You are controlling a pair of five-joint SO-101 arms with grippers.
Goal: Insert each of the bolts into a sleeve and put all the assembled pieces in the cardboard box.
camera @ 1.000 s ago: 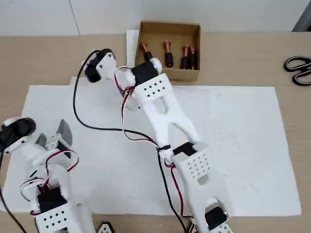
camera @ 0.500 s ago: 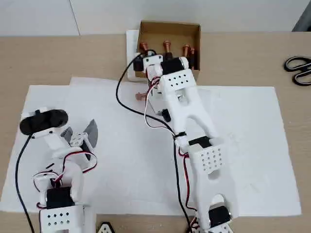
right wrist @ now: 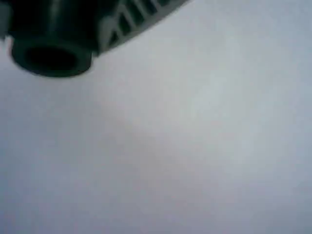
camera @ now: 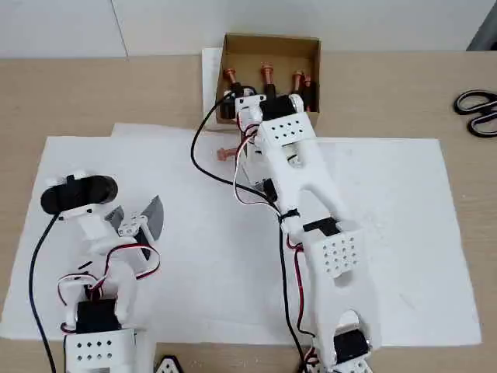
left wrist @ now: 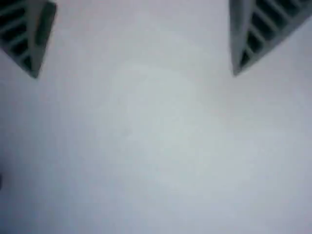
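Note:
A lone copper bolt [camera: 225,153] lies on the white paper [camera: 388,217] just in front of the cardboard box [camera: 272,37]. Inside the box lie several assembled pieces [camera: 268,84], copper heads on black sleeves. My right arm [camera: 283,148] stretches up the table to the box's front edge, beside the bolt. In the right wrist view, my right gripper [right wrist: 73,29] is shut on a black sleeve [right wrist: 51,56], whose open end hangs over the paper. My left gripper [camera: 138,220] stands open over bare paper at the lower left, with nothing between its fingertips [left wrist: 34,48].
Black scissors [camera: 477,111] lie at the table's far right edge. A wide stretch of white paper lies to the right of the right arm. The right arm's black cable [camera: 203,155] loops over the paper close to the bolt.
The right arm has swung from the left of the box to its front edge, uncovering the copper bolt. The left arm has moved forward and to the right, its gripper still open.

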